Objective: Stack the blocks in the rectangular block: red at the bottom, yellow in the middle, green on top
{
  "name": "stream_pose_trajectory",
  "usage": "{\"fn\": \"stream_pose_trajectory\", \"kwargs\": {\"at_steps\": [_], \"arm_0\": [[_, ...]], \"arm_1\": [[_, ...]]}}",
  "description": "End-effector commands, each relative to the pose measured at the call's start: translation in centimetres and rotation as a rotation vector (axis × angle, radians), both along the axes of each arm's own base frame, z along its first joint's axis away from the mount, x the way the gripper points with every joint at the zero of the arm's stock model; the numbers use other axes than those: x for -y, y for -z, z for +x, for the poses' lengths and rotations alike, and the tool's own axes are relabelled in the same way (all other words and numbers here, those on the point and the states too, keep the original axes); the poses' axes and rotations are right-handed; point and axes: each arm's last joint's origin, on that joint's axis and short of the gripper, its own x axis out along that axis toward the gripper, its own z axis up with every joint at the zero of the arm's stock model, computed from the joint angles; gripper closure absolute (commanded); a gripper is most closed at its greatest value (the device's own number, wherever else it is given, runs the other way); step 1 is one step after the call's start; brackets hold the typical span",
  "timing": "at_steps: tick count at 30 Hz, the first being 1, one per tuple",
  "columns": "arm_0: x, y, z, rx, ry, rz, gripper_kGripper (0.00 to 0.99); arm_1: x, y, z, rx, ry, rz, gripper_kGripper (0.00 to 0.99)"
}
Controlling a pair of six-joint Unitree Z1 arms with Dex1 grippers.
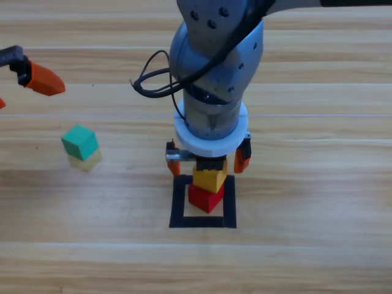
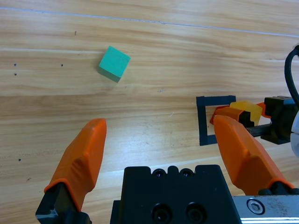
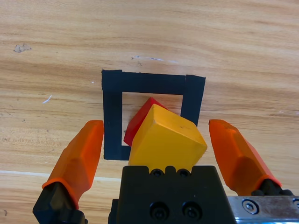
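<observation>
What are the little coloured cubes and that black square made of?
The red cube, yellow cube and green cube look like matte painted wood or foam; flat colour, no shine. The black square looks like tape stuck flat on the wooden table, with overlapping strips at the corners.

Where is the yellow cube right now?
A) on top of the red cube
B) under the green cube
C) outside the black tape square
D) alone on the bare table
A: the yellow cube sits on the red cube inside the tape square, the right gripper open around it.
</observation>
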Motion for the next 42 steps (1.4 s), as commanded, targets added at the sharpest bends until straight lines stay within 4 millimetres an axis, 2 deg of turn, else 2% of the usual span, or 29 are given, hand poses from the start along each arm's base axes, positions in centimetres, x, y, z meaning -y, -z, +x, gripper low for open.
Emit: {"fn": "stream_pose_trajectory", "kwargs": {"at_steps": [1, 4, 9, 12, 15, 18, 20, 23, 26, 30, 33, 42], "arm_0": [[-0.1, 1.0, 0.4, -0.032, -0.015, 0.004, 0.016], [-0.2, 1.0, 0.4, -0.029, -0.016, 0.002, 0.016], [-0.2, 0.3, 0.5, -0.01, -0.052, -0.031, 0.016], [-0.2, -0.6, 2.0, -0.024, -0.133, -0.092, 0.014], [1.0, -1.2, 5.4, -0.124, -0.23, -0.105, 0.013], [2.7, -0.9, 9.7, -0.249, -0.324, -0.082, 0.021], [3.7, -0.1, 12.2, -0.33, -0.383, -0.062, 0.045], [4.5, 2.4, 14.6, -0.44, -0.478, -0.038, 0.057], [5.0, 5.8, 16.2, -0.535, -0.538, -0.018, 0.073], [5.8, 8.9, 18.1, -0.612, -0.628, 0.004, 0.085], [5.9, 9.8, 18.3, -0.63, -0.684, -0.002, 0.085], [5.3, 10.1, 19.4, -0.637, -0.838, -0.078, 0.082]], "arm_1": [[0.1, -4.9, -3.6, 0.083, -0.078, 0.007, 0.0], [1.2, -9.0, -5.6, 0.151, -0.119, 0.048, 0.0], [5.1, -16.6, -9.1, 0.268, -0.203, 0.155, 0.001], [8.5, -18.9, -10.6, 0.335, -0.266, 0.246, 0.002], [12.7, -18.4, -11.2, 0.367, -0.334, 0.338, 0.001], [17.0, -16.2, -10.8, 0.378, -0.388, 0.393, 0.001], [19.5, -14.5, -10.4, 0.364, -0.421, 0.401, 0.001], [21.7, -12.2, -10.3, 0.362, -0.487, 0.406, 0.001], [22.4, -11.1, -10.5, 0.367, -0.533, 0.381, 0.001], [22.2, -10.1, -10.4, 0.351, -0.566, 0.352, 0.0], [22.0, -9.6, -10.3, 0.337, -0.568, 0.342, 0.0], [21.3, -8.3, -9.5, 0.303, -0.564, 0.315, 0.0]]}}
